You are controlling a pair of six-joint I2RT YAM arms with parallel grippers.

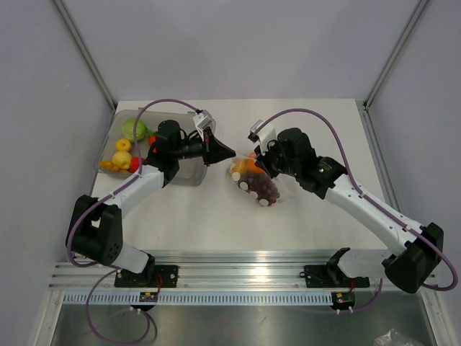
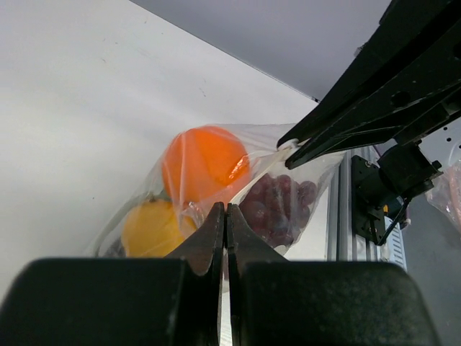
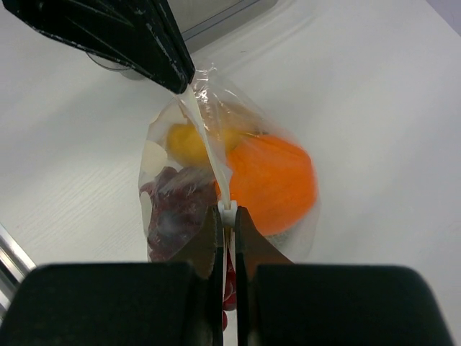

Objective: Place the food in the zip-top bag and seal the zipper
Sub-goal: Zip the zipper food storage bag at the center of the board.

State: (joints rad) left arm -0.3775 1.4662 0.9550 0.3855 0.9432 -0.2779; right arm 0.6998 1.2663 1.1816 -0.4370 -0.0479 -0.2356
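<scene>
The zip-top bag (image 1: 253, 180) lies mid-table, holding an orange (image 2: 205, 162), dark purple grapes (image 2: 281, 205) and a yellow piece (image 2: 151, 227). My left gripper (image 1: 230, 153) is shut on the bag's mouth corner, seen in the left wrist view (image 2: 225, 209). My right gripper (image 1: 261, 163) is shut on the zipper's white slider (image 3: 227, 211). The whitish zipper strip (image 3: 209, 144) is stretched taut between the two grippers. The right wrist view also shows the orange (image 3: 274, 180), the grapes (image 3: 173, 209) and the left gripper's tip (image 3: 184, 83).
A grey translucent tray (image 1: 189, 173) stands at the left under the left arm. It holds a green piece (image 1: 134, 129), yellow pieces (image 1: 123, 145) and a red piece (image 1: 135, 162). The aluminium rail (image 1: 238, 263) runs along the near edge.
</scene>
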